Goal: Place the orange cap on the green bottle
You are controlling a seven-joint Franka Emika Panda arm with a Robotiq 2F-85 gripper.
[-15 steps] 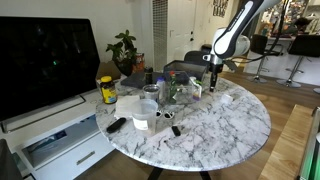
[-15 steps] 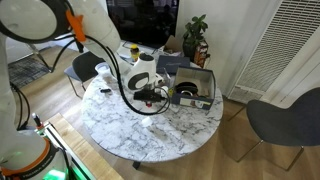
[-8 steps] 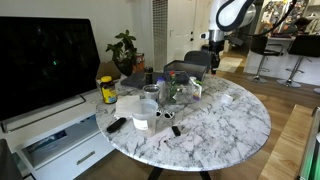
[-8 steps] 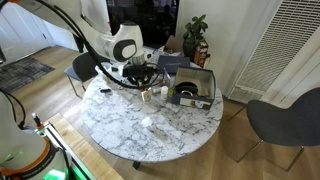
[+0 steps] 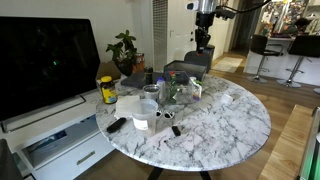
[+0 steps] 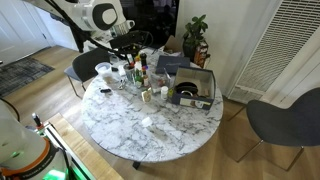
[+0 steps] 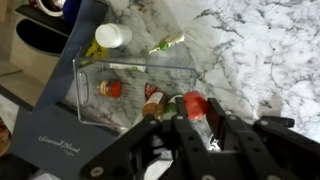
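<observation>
We record a round marble table [image 5: 235,125] filling the lower centre of both exterior views, its clutter grouped toward one side, presumably to leave working room. The Franka arm [image 6: 95,15] sits raised at the upper left of an exterior view, well above the items, which we judge to be a retracted posture. The gripper [image 5: 203,27] hangs near the top centre; its fingers are narrow and most likely holding something. The green bottle [image 6: 142,68] stands upright among other bottles at upper centre. In the wrist view an orange cap [image 7: 195,103] is between the fingers at lower centre, suggesting the cap is held.
</observation>
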